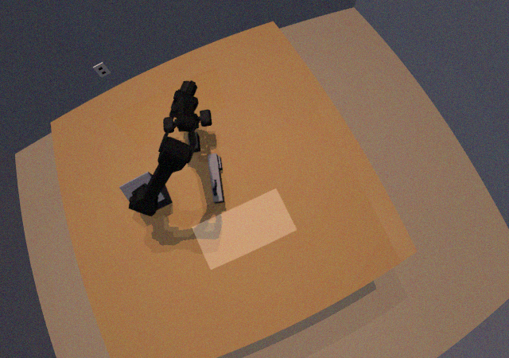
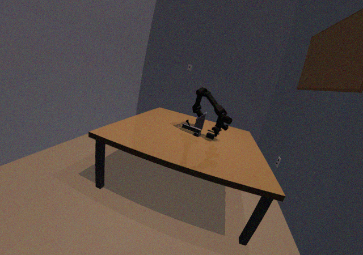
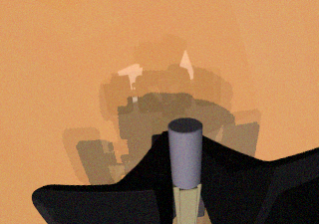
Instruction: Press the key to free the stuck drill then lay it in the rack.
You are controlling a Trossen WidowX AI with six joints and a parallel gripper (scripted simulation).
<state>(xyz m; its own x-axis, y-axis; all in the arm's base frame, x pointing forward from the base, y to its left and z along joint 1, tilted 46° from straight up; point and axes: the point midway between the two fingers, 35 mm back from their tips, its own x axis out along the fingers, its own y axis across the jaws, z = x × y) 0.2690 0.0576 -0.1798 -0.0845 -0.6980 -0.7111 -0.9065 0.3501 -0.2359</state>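
My gripper (image 1: pixel 188 125) (image 2: pixel 216 133) (image 3: pixel 175 135) is shut on the drill (image 3: pixel 185 156), a grey cylinder with a narrower pale yellow part, held between the black fingers. The drill is too small or hidden to make out in the top and exterior views. A long grey housing (image 1: pixel 213 171) (image 2: pixel 191 127) lies on the table near the gripper. A small black lever, which looks like the key (image 1: pixel 215 188) (image 2: pixel 187 122), stands on it. A small dark block (image 1: pixel 195 141) (image 2: pixel 210 135) lies beside the gripper. Which piece is the rack is not clear.
A grey slanted panel (image 1: pixel 134 182) (image 2: pixel 200 121) stands by the arm's base. A pale rectangle (image 1: pixel 250 231) lies on the wooden table (image 1: pixel 308 173) (image 2: pixel 152 141) in the top view. Blurred shadows of the gripper fall on the table in the wrist view.
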